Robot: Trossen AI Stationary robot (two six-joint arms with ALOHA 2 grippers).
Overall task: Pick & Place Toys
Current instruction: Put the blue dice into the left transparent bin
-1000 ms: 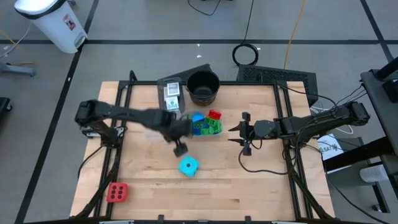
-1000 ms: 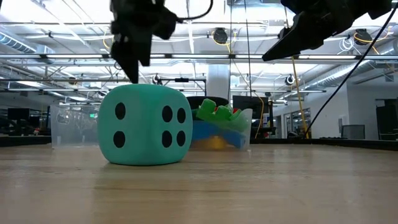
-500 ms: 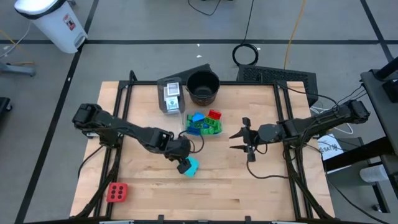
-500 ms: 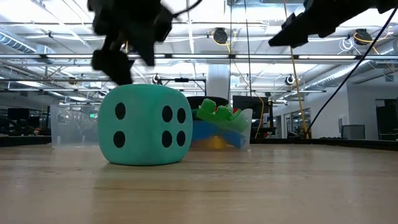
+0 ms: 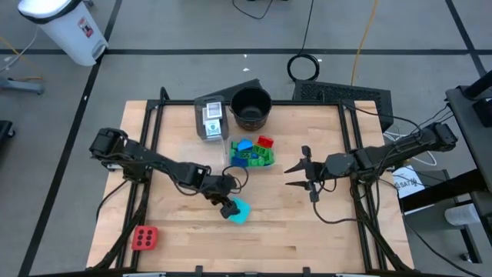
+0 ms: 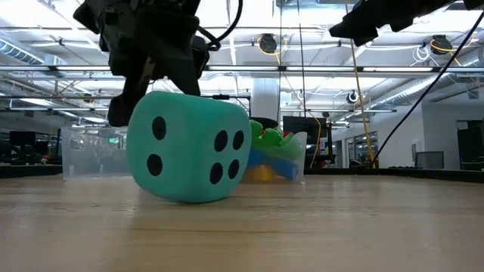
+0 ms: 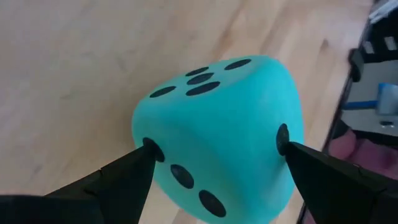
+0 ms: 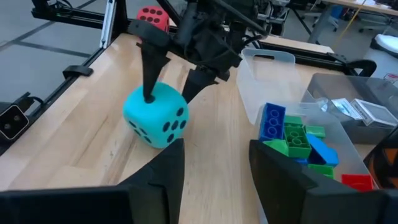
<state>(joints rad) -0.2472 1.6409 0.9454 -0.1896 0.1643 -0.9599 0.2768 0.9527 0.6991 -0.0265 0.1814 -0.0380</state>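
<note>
Left gripper [image 7: 214,158] fingers [image 7: 124,177] pinch the tilted, black-dotted cyan cube [image 7: 217,130].

Red cube [image 8: 151,15] (perhaps half) hidden

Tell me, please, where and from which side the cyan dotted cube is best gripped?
From above, across two opposite flat faces, as the left claw does now: its fingers straddle the cyan cube. The cube sits tilted in the low view, so pads should press mid-face, clear of the rounded edges.
</note>
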